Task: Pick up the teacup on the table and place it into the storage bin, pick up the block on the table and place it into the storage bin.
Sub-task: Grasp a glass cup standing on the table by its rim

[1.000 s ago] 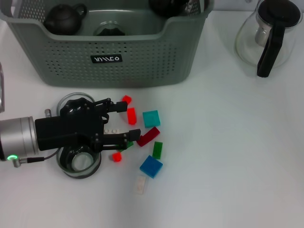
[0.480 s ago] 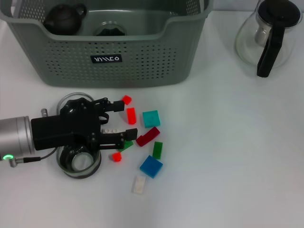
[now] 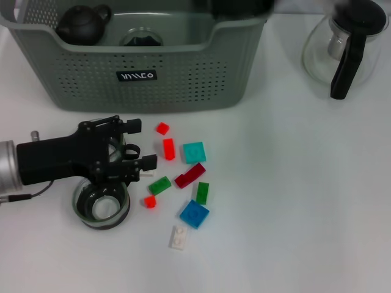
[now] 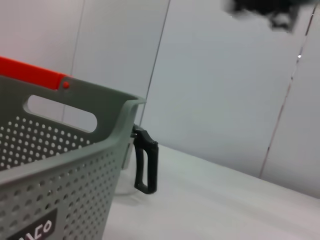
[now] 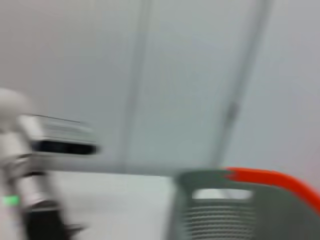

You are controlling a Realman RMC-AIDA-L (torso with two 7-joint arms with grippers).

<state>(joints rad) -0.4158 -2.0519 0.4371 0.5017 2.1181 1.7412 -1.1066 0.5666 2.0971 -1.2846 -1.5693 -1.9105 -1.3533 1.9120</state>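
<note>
My left gripper (image 3: 142,144) is open and empty, low over the table at the left, just left of the scattered blocks. A clear glass teacup (image 3: 101,206) stands under its body. The blocks lie to its right: a small red (image 3: 162,128), a red (image 3: 168,148), a teal (image 3: 194,152), a dark red (image 3: 190,175), a green (image 3: 160,185) and several more. The grey-green storage bin (image 3: 183,67) stands at the back and also shows in the left wrist view (image 4: 60,175). My right gripper (image 3: 238,5) is a dark shape over the bin's far rim.
A dark teapot (image 3: 82,24) and a glass item (image 3: 140,39) sit inside the bin. A glass pot with a black handle (image 3: 345,46) stands at the back right; its handle shows in the left wrist view (image 4: 145,167).
My left gripper has pulled back to the left, away from the blocks, uncovering the green block. The dark shape at the bin's far rim has shifted right.
</note>
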